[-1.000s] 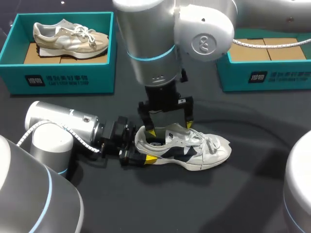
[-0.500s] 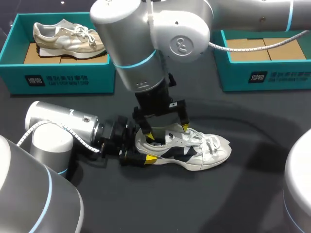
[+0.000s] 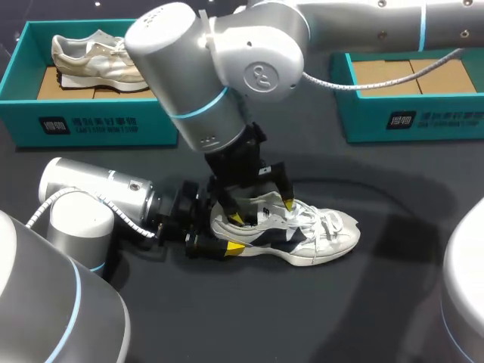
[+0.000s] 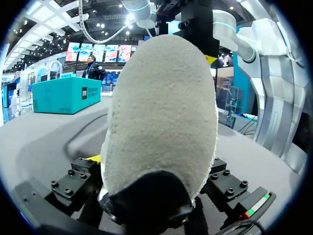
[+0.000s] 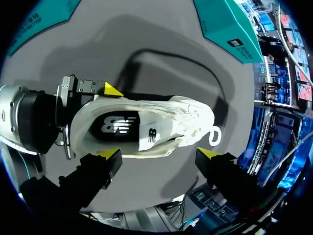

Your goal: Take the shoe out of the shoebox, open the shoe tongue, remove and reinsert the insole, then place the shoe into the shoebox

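Note:
A white sneaker (image 3: 302, 231) stands upright on the dark table, toe to the right. My left gripper (image 3: 225, 231) comes in low from the left, its fingers pressed on both sides of the heel. That grey heel (image 4: 161, 112) fills the left wrist view between the finger blocks. My right gripper (image 3: 262, 211) hangs open just above the shoe's mouth, tilted, one yellow tip over the heel end and one over the laces. In the right wrist view the insole (image 5: 117, 125) and the tongue (image 5: 152, 134) show inside the sneaker (image 5: 146, 127), ahead of the right gripper (image 5: 159, 153).
A teal shoebox (image 3: 98, 125) at the back left holds a beige sneaker (image 3: 106, 57). A second teal shoebox (image 3: 408, 121) at the back right shows only its cardboard floor. Bare dark table (image 3: 378, 318) lies in front of and to the right of the shoe.
My right arm has swung leftward and turned at the wrist, so its gripper now tilts over the shoe's mouth. The left arm and the shoe have stayed put.

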You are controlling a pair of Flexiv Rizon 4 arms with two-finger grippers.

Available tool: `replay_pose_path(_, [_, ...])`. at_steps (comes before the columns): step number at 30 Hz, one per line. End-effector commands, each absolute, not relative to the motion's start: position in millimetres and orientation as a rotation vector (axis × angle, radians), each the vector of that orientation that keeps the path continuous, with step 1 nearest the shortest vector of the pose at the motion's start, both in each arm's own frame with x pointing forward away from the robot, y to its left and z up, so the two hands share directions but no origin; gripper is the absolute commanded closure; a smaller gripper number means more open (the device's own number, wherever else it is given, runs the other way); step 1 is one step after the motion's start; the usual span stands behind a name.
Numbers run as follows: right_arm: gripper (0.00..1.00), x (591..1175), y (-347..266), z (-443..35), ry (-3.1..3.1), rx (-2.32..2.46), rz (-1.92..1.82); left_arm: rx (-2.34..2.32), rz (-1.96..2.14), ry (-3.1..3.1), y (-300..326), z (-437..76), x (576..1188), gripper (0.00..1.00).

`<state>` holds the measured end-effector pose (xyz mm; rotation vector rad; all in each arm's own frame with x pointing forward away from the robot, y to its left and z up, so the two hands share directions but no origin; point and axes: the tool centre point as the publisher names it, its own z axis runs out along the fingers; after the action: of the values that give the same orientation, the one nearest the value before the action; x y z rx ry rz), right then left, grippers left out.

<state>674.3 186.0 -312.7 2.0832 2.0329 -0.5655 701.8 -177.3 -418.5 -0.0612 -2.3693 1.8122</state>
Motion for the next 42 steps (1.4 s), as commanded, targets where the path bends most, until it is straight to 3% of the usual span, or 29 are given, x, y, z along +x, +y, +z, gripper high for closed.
replay_pose_path(1, [0.00,675.5,190.8,-319.5,2.016,2.073,-0.586,-0.061,1.810,-2.371,-179.3,-419.2,701.5,1.00])
replay_pose_path(36, [0.00,682.7,146.4,-344.8,1.916,2.088,-0.533,-0.061,1.810,-2.371,-179.3,-419.2,701.5,1.00])
replay_pose_path(38, [0.24,681.4,145.9,-341.8,1.908,2.093,-0.536,-0.061,1.810,-2.371,-179.3,-419.2,701.5,1.00])
replay_pose_path(40, [0.35,679.9,145.0,-338.7,1.905,2.101,-0.534,-0.061,1.810,-2.371,-179.3,-419.2,701.5,1.00])
replay_pose_path(42, [0.53,678.9,144.6,-335.8,1.902,2.110,-0.530,-0.061,1.810,-2.371,-179.3,-419.2,701.5,1.00])
